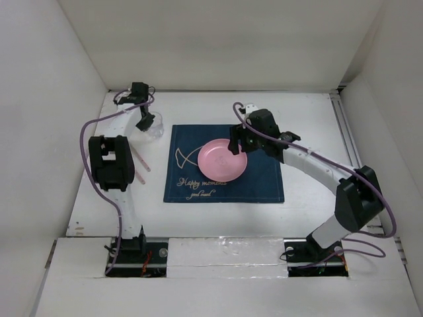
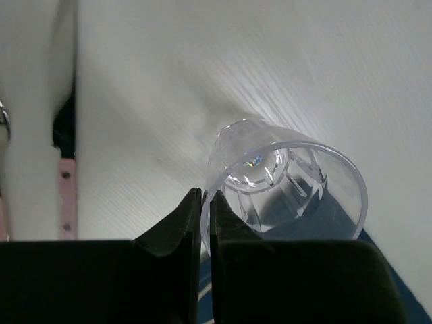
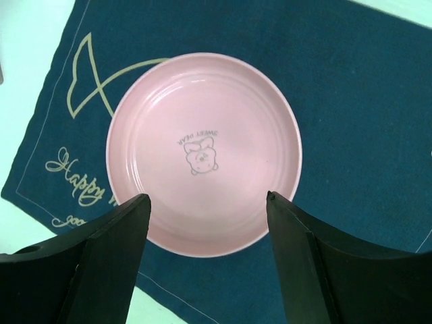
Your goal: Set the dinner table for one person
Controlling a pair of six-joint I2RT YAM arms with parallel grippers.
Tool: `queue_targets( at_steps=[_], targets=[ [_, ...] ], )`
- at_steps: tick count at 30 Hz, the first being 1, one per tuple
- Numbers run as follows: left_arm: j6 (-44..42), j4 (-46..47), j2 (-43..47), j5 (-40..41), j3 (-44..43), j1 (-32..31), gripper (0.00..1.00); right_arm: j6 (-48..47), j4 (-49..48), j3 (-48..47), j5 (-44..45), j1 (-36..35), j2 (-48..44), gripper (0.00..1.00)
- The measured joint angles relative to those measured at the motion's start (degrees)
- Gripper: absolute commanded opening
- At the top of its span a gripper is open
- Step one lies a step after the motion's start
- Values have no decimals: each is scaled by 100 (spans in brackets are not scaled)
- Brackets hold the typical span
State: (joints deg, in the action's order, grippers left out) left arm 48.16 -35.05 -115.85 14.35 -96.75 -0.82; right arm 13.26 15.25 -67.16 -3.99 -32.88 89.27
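1. My left claw (image 2: 205,196) is clenched on the clear cup (image 2: 290,182). Its two dark fingers (image 2: 177,226) pinch the thin wall at the rim, one inside and one outside.
2. From my left wrist I look into the cup's open mouth, down to its faceted bottom. I cannot tell whether the base rests on the surface or hangs just above it.
3. From above, that cup (image 1: 154,125) sits by the far left corner of the navy placemat (image 1: 264,185), with my left claw (image 1: 144,122) right on it.
4. My right claw (image 3: 208,197) is released, its fingers (image 3: 111,233) spread wide and holding nothing.
5. It hovers over the far right edge of the pink plate (image 3: 202,88), which has a small cartoon face printed in its middle.
6. The plate (image 1: 221,164) lies on the placemat (image 3: 351,101), right of the gold fish outline and above the gold script. My right claw (image 1: 236,146) is at the plate's far right rim in the overhead view.
7. The dinner table (image 1: 310,119) is the wide white top beneath everything, carrying the placemat at its centre and stretching out to the white walls.
8. It shows as the pale surface behind the cup (image 2: 202,67), and as the light strip left of the placemat (image 3: 27,54).
9. Two thin pink utensils (image 1: 141,160) lie on the table left of the placemat, partly hidden by my left arm. I cannot tell what kind they are.
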Motion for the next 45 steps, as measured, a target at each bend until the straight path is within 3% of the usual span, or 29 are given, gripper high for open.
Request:
queue_targets(
  at_steps=[11,16,20,25,26,29,30,31,32,35,36,39,42,45],
  targets=[
    [-514,-37,1117,479,2,-2492,0,-92,691,-2227,981,-387,763,75],
    [-599,-15,1248,358,74,-3117,0,-105,697,-2581,1318,-391,868,75],
    [-632,127,1558,66,413,-3274,0,-107,708,-2581,1453,-391,1023,71],
    [-723,398,2186,-234,782,-3257,0,-44,636,-2581,1368,-391,1419,49],
    [-758,409,2258,-256,817,-3257,0,9,540,-2581,1290,-398,1449,37],
    [-809,492,2288,-404,870,-3252,0,22,380,-2581,1202,-481,1464,15],
    [-822,566,2288,-463,879,-3250,7,-11,376,-2573,1250,-503,1471,6],
    [-831,621,2302,-487,879,-3272,16,-57,378,-2566,1307,-503,1506,5],
    [-876,638,2312,-450,879,-3289,36,-55,387,-2559,1329,-501,1541,3],
    [-850,730,2315,-505,887,-3248,55,-37,409,-2559,1349,-470,1587,0],
    [-848,767,2330,-487,887,-3239,69,-35,437,-2562,1377,-455,1604,0],
    [-813,839,2409,-444,887,-3230,80,-26,581,-2573,1443,-389,1670,0],
    [-785,868,2538,-402,909,-3169,99,-20,796,-2575,1528,-225,1770,0],
    [-741,866,2715,-238,979,-3018,99,-17,1016,-2575,1611,79,1836,0]
  ],
)
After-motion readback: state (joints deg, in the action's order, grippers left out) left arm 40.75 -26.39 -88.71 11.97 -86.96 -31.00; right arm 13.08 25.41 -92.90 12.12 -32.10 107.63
